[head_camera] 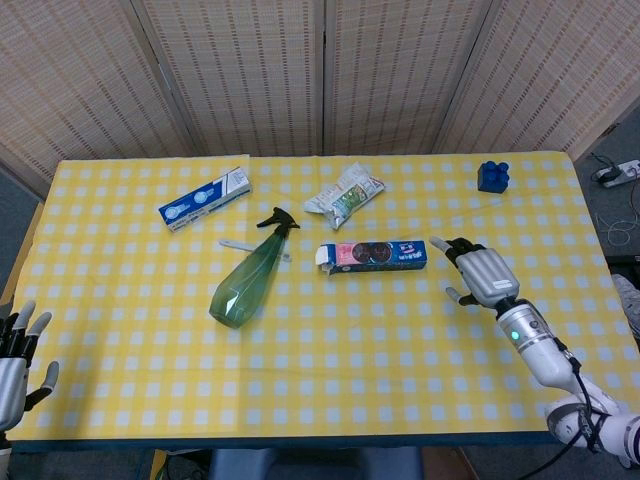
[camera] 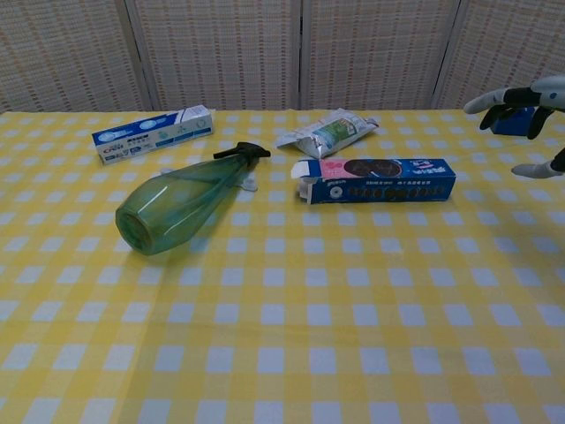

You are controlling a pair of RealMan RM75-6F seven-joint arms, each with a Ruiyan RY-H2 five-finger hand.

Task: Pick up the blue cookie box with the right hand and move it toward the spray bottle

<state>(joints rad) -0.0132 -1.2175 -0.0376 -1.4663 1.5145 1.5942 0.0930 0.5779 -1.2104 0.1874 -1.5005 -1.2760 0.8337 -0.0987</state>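
Blue cookie box [head_camera: 372, 254]: lying mid-table, beside green spray bottle [head_camera: 247, 274]. Right hand [head_camera: 478, 271]: fingers spread wide, empty, near box's right end. Left hand [head_camera: 18, 355]: front-left corner, fingers apart, empty.

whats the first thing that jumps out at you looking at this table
The green spray bottle lying on its side left of centre on the yellow checked tablecloth catches the eye first. Just right of it lies the blue cookie box, one end flap open toward the bottle. The right hand hovers right of the box with fingers spread, holding nothing.
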